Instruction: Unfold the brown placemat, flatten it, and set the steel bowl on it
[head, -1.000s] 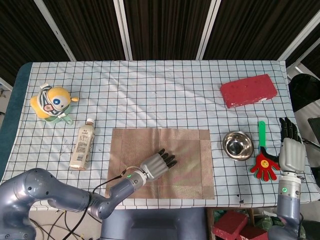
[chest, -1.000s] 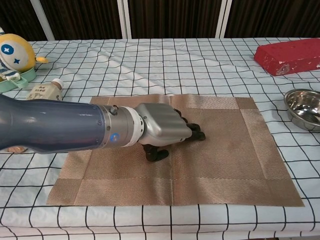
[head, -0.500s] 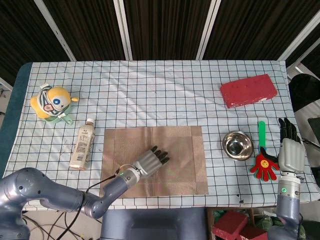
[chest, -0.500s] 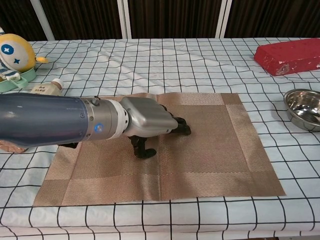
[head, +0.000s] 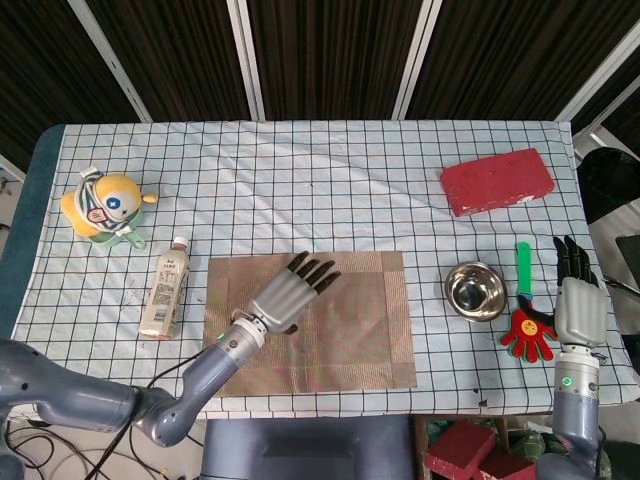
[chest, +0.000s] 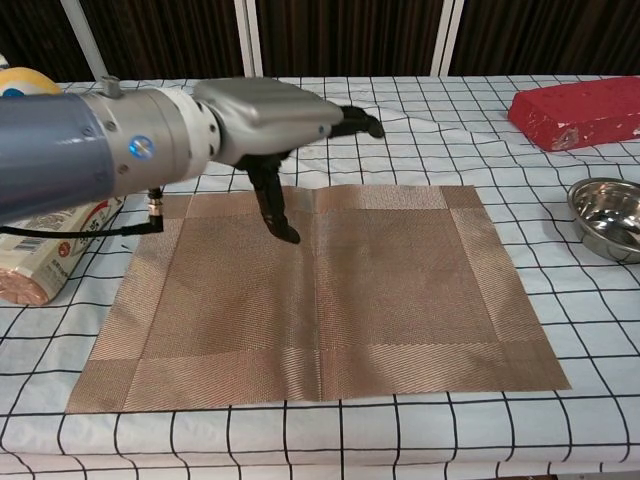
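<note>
The brown placemat (head: 340, 330) (chest: 400, 290) lies unfolded and flat on the checked tablecloth, near the front edge. My left hand (head: 290, 290) (chest: 270, 120) hovers above the mat's left half, lifted clear of it, fingers stretched out and apart, holding nothing. The steel bowl (head: 475, 290) (chest: 608, 216) stands upright and empty on the cloth, to the right of the mat. My right hand (head: 580, 300) is at the far right table edge, fingers straight and empty, beside the bowl and a little apart from it.
A red brick-shaped block (head: 497, 181) (chest: 575, 112) lies at the back right. A red hand-shaped toy with a green handle (head: 526, 318) sits between bowl and right hand. A drink bottle (head: 166, 290) lies and a yellow toy figure (head: 103, 207) stands left of the mat.
My left hand rose off the placemat and moved back toward the mat's far edge. Before that it slid the mat leftward. The right hand stayed put.
</note>
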